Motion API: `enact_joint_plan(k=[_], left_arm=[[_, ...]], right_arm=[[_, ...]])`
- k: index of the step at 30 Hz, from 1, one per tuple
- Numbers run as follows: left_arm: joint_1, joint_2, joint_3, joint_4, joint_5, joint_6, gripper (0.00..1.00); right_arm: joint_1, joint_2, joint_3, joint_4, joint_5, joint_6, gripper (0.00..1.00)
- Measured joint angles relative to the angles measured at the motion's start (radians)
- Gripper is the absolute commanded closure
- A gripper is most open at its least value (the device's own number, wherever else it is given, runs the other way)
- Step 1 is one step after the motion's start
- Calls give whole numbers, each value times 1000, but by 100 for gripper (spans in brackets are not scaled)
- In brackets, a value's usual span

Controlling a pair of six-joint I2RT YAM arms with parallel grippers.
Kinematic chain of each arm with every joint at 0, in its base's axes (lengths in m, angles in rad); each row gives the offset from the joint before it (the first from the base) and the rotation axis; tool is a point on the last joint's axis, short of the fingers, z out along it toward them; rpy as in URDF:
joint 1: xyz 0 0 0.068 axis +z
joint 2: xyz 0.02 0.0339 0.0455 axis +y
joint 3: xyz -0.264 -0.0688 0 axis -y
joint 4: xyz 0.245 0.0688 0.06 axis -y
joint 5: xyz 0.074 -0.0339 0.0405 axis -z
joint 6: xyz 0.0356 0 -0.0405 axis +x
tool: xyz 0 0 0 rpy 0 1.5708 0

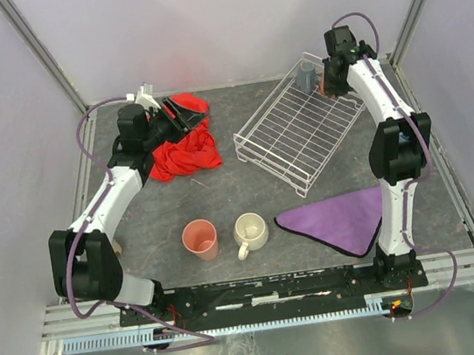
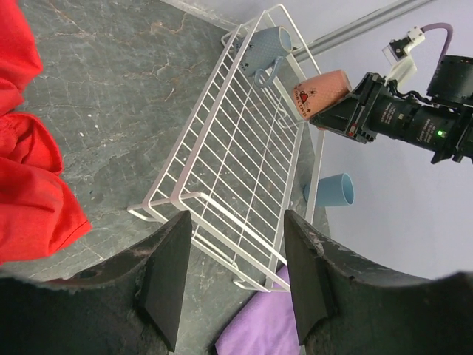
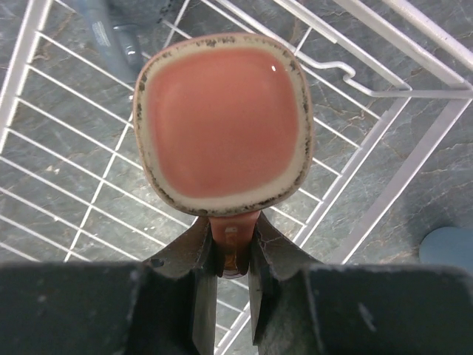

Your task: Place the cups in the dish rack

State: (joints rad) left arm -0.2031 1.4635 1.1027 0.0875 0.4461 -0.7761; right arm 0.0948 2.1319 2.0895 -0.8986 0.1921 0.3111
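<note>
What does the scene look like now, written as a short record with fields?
right pincer: shut on orange mug handle, over dish rack
left pincer: open, empty, by red cloth
inside rack: grey-blue mug, far corner
outside rack: salmon tumbler, cream mug, light-blue cup
also: purple cloth

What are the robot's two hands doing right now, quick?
Left gripper: open, holding nothing.
Right gripper: closed on the handle of the orange mug.

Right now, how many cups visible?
5: salmon-pink tumbler, cream mug near front; grey-blue mug in white wire rack; orange mug in right pincer; light-blue cup beside rack. Others may hide.
</note>
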Motion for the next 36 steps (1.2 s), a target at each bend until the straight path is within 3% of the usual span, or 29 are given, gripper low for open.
enact_joint_plan(k=[19, 36], left_arm=[[33, 88, 66, -11, 1, 29, 40], [63, 116, 86, -11, 5, 31, 40]], right_arm=[[-45, 187, 135, 23, -34, -59, 100], [-45, 256, 140, 122, -36, -63, 99]])
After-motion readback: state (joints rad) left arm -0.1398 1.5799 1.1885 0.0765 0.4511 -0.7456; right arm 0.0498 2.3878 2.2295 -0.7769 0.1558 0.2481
